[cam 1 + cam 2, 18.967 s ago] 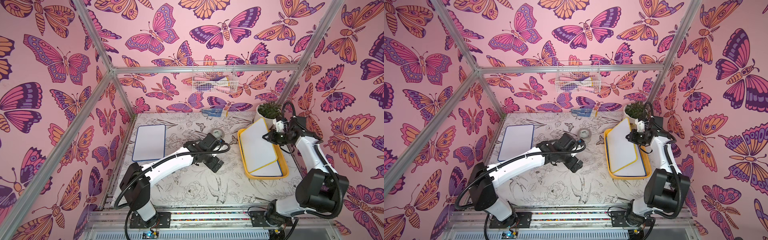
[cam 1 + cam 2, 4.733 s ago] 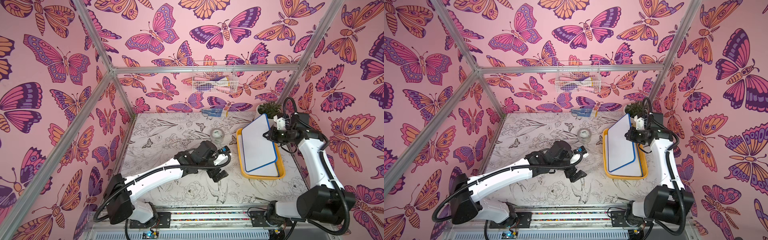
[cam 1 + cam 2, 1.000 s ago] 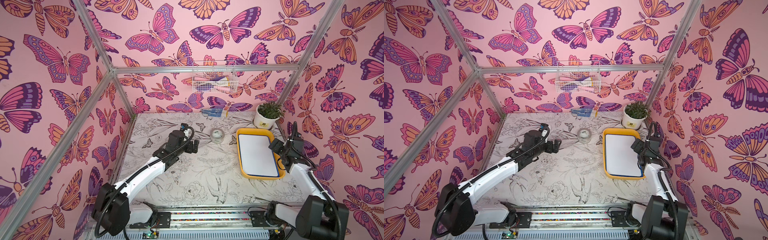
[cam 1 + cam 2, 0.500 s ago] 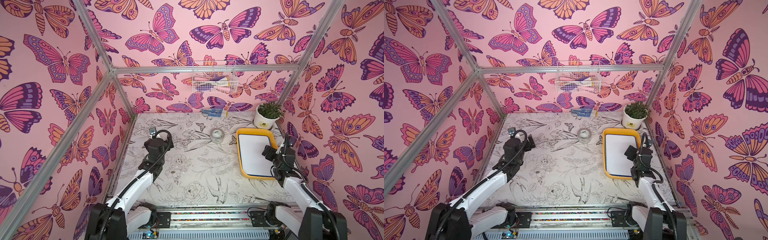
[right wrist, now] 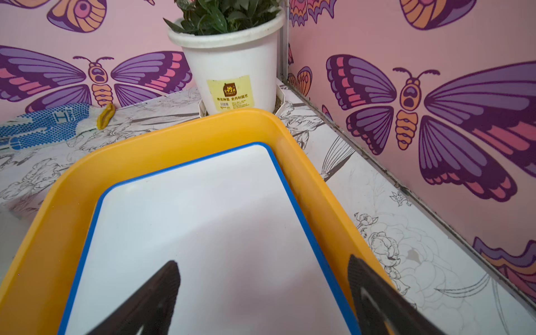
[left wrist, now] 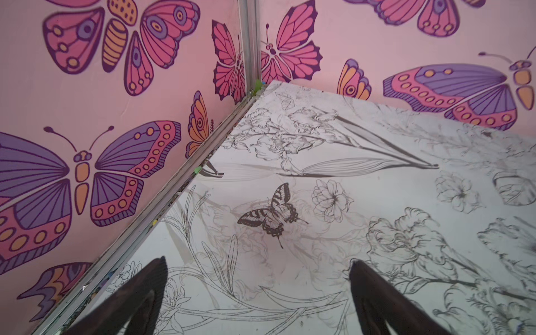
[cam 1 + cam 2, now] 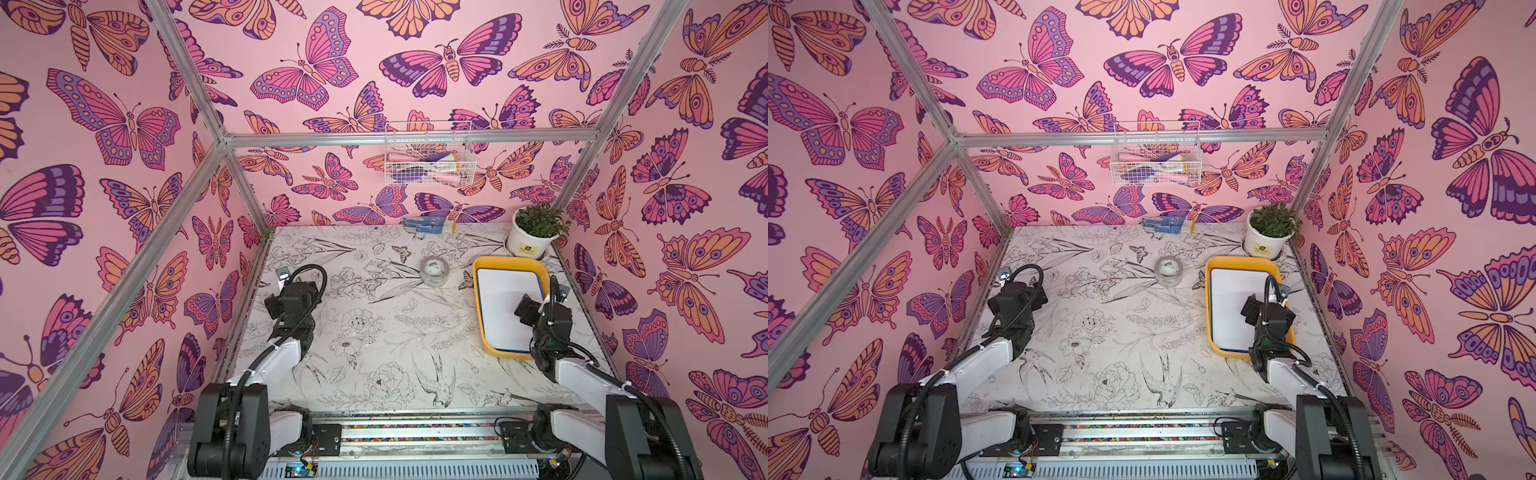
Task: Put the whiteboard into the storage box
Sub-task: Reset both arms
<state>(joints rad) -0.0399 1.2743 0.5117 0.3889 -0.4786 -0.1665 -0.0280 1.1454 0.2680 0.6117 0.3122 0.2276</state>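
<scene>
Probably thin, stiff, light, slick whiteboard point(image 5: 203, 232); best pinched by blue edge below spread right jaws; left jaws spread too.

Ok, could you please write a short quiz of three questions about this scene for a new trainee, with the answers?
1. True or false: the whiteboard lies inside the storage box.
2. Choose one: what stands at the far end of the storage box, in the corner of the table? A) a kettle B) a potted plant C) a toolbox
3. Fill the gap: the right gripper is above the whiteboard with its jaws ____ and nothing between them.

Key: 1 true; 2 B; 3 open.
</scene>
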